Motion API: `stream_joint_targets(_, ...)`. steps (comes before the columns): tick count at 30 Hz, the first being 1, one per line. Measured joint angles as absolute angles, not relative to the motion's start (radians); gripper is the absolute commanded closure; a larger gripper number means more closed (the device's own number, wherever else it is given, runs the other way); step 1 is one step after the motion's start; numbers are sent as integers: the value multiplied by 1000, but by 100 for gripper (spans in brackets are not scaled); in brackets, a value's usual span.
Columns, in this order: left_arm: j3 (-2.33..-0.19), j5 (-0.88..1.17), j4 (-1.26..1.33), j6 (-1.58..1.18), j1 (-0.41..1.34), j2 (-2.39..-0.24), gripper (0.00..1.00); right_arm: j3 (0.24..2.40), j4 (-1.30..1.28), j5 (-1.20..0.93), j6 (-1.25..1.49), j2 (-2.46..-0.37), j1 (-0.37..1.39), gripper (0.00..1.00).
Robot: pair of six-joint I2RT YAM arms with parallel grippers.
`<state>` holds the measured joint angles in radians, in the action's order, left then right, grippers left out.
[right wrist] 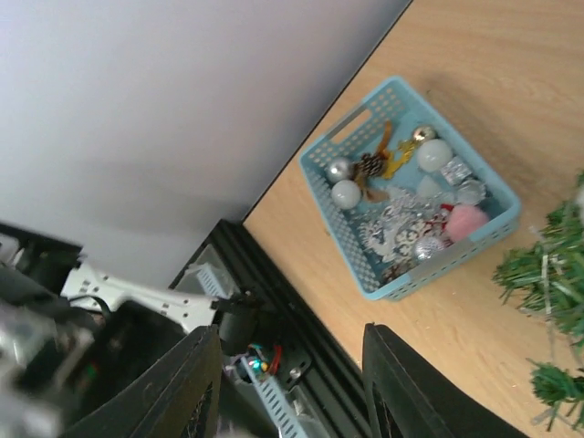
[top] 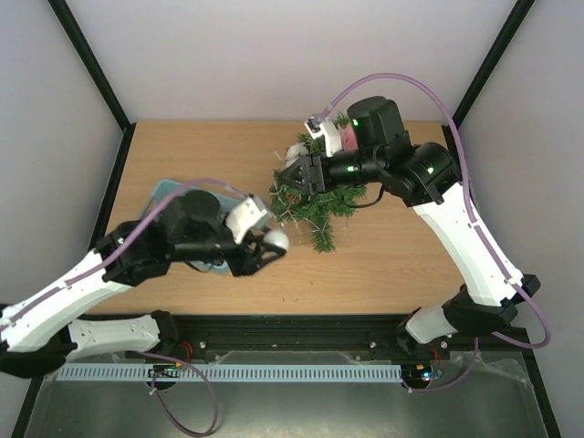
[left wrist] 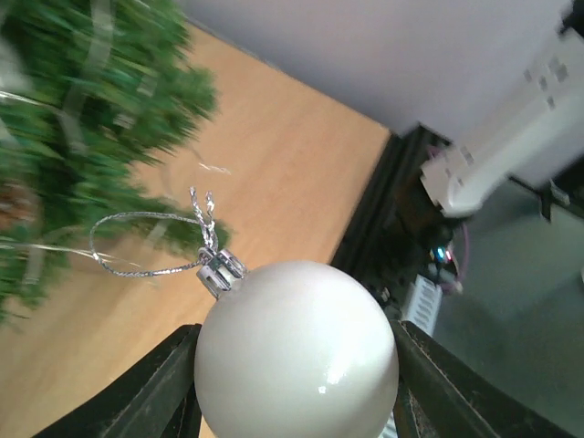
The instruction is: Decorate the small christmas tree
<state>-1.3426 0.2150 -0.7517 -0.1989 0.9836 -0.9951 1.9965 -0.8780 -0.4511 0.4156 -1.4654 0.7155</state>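
Note:
The small christmas tree (top: 315, 196), with bushy dark green branches, is at the middle of the table; it shows blurred at the upper left of the left wrist view (left wrist: 82, 119). My left gripper (top: 270, 246) is shut on a glossy white ball ornament (left wrist: 297, 351) with a silver cap and a silver loop (left wrist: 137, 246), held just left of the tree's lower branches. My right gripper (top: 299, 173) is open and empty over the tree's left side, its fingers (right wrist: 187, 383) spread wide. Branch tips show in the right wrist view (right wrist: 547, 265).
A teal basket (right wrist: 497, 233) holds several ornaments: silver and white balls, a pink pom-pom, a pine cone. In the top view the basket (top: 167, 190) lies mostly under my left arm. A pink ornament (top: 348, 137) sits at the tree's far side. Black frame rails border the table.

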Motion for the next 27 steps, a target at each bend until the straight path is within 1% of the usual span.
stream_joint_targets(2, -1341, 146, -764, -219, 1110, -1019, 53, 1990, -879, -491, 419, -1462, 715, 59)
stream_joint_targets(4, -1340, 93, -783, -237, 1190, -1039, 53, 1969, -879, -516, 424, -1449, 715, 59)
stream_joint_targets(9, -1341, -70, -816, -289, 1285, -1034, 53, 1842, -900, -546, 435, -1357, 715, 59)
stream_joint_targets(13, -1339, -205, -832, -320, 1378, -1017, 53, 1700, -899, -580, 447, -1258, 715, 59)
stream_joint_targets(15, -1331, -246, -828, -325, 1399, -1012, 53, 1627, -894, -607, 459, -1213, 715, 59)
stream_joint_targets(18, -1311, -284, -820, -326, 1404, -1010, 53, 1539, -863, -649, 486, -1174, 715, 63)
stream_joint_targets(27, -1305, -297, -799, -326, 1404, -1009, 54, 1475, -772, -718, 517, -1180, 715, 62)
